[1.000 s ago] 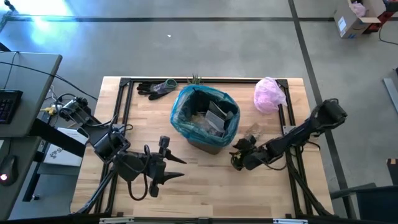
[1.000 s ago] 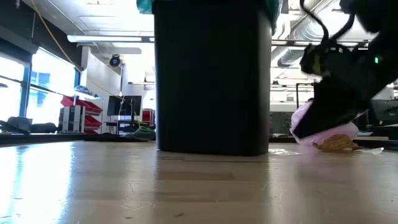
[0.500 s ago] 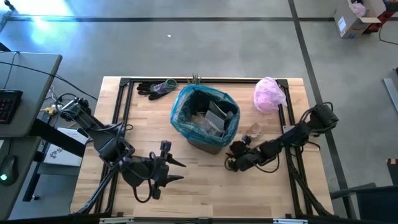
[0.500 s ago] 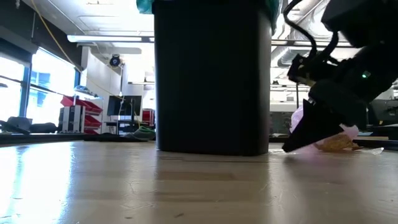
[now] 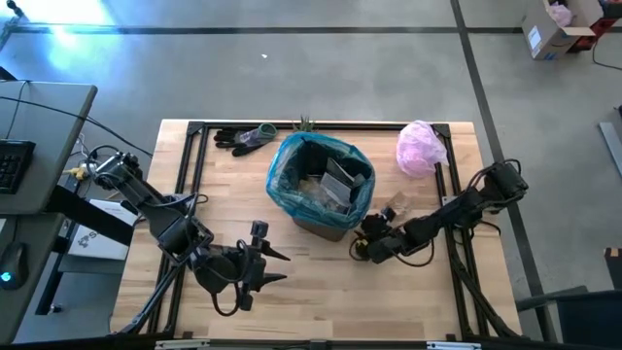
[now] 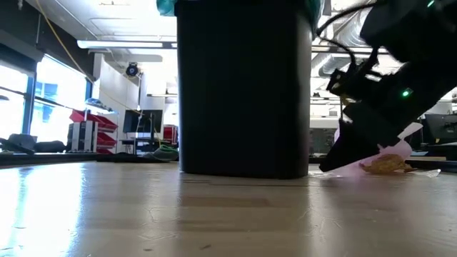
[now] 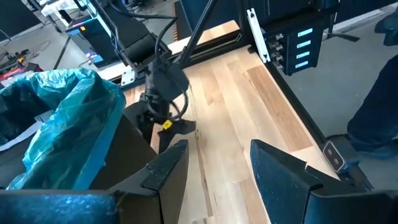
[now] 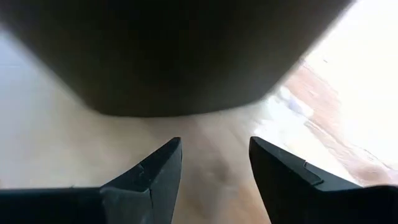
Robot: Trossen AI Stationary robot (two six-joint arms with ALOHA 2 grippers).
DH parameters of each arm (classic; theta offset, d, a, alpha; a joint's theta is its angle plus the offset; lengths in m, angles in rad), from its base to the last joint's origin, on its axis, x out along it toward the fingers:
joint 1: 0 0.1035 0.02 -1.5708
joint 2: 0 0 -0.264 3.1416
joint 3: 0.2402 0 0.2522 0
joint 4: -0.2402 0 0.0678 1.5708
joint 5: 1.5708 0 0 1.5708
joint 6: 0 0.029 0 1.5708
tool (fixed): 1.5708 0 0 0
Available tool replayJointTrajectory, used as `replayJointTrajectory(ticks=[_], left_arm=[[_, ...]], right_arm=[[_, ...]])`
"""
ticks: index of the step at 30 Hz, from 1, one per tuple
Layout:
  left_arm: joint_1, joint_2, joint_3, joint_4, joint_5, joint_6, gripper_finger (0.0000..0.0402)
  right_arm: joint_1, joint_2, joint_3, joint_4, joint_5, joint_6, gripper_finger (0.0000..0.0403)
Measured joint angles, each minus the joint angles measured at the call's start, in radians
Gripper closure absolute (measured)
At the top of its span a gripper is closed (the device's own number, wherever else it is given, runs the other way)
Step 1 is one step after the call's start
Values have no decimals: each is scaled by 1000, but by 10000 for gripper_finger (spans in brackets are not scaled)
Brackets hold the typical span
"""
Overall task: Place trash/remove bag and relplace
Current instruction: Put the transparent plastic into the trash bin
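Note:
A black bin (image 5: 321, 199) stands mid-table, lined with the teal bag (image 5: 292, 185), whose rim folds over the bin's edge. White scraps and a silvery wrapper (image 5: 335, 183) lie inside it. A brownish lump (image 6: 385, 165) lies on the table right of the bin. My right gripper (image 5: 363, 245) is open and tilted down, low over the table beside the bin's near right base (image 8: 174, 56), with nothing between its fingers. My left gripper (image 5: 270, 264) hovers open in front of the bin's near left side, empty; the bag (image 7: 68, 124) shows in its wrist view.
A pale pink bag (image 5: 421, 148) lies at the far right corner. Dark gloves (image 5: 243, 138) and a small plant (image 5: 306, 124) lie along the far edge. A black frame (image 5: 190, 165) runs round the table. Bare wood lies along the near edge (image 5: 321, 301).
My right gripper has sunk toward the table and edged left toward the bin's base, rolling as it went, still open. My left gripper has come down a little in front of the bin, still open.

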Motion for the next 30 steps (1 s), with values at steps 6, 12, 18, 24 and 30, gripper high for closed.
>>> replayJointTrajectory(ticks=[6,12,18,24,30], left_arm=[[0,0,0,-1,0,8,243],[0,0,0,-1,0,6,243],[-10,0,0,-1,0,-2,243],[-12,0,0,-1,1,-8,243],[-12,0,0,-1,0,-16,243]], right_arm=[[-54,1,-2,-22,-47,-2,226],[-72,0,-23,8,-71,-1,226],[-62,2,-93,100,-99,65,237],[-23,22,-98,117,-86,79,329],[4,24,-98,133,-96,94,396]])
